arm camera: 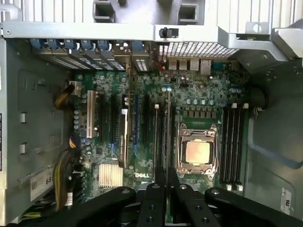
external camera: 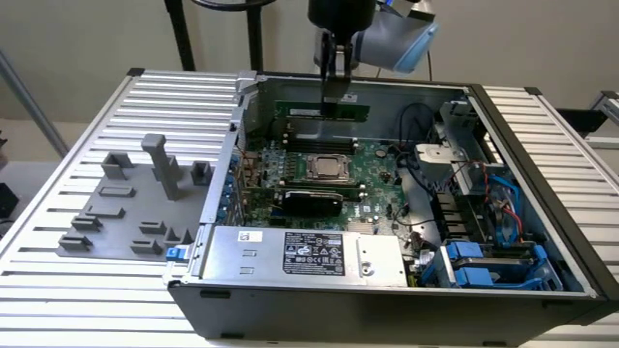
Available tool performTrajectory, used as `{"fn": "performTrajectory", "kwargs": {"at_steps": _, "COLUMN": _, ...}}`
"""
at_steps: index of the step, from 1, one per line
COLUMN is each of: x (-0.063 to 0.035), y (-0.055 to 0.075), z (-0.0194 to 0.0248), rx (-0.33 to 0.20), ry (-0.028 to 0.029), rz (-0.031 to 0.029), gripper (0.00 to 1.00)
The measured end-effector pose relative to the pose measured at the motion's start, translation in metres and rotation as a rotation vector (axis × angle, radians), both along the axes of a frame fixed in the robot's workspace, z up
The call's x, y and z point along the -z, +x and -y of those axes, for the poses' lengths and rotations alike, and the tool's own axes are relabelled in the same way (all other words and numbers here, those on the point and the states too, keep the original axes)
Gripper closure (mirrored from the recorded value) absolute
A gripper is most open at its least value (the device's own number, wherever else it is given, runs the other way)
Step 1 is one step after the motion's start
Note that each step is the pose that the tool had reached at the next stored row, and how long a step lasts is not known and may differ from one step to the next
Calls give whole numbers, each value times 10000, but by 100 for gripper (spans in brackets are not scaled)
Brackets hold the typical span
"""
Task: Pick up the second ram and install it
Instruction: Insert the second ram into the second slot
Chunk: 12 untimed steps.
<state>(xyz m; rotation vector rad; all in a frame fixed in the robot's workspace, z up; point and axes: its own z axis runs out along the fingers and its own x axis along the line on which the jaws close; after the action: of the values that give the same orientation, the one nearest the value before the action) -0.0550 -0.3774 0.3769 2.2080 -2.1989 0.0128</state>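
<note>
The second ram [external camera: 322, 110], a thin green stick, hangs level above the middle of the motherboard [external camera: 372, 206] inside the open computer case. My gripper [external camera: 334, 101] is shut on its upper edge and comes down from above. In the wrist view the ram [arm camera: 168, 127] shows edge-on as a thin line running out from between my black fingers [arm camera: 154, 198]. It lies over the long memory slots beside the silver processor [arm camera: 197, 151]. The processor [external camera: 329, 168] sits mid-board, farther from the camera than the held ram. The ram does not touch a slot.
A black rectangular card [external camera: 309, 199] lies across the board in front of the processor. The metal power supply [external camera: 300, 254] fills the case front, and blue drive carriers [external camera: 483, 264] and cables are on the exterior view's right. Grey fixture blocks [external camera: 135, 210] stand outside on the slatted table.
</note>
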Motion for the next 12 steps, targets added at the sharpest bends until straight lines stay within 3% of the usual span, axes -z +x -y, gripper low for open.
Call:
{"fn": "performTrajectory", "kwargs": {"at_steps": 7, "x": 126, "y": 31, "z": -78, "rx": 68, "ry": 0, "rz": -1, "gripper": 100}}
{"fn": "performTrajectory", "kwargs": {"at_steps": 12, "x": 200, "y": 63, "z": -93, "rx": 113, "ry": 2, "rz": -3, "gripper": 100}}
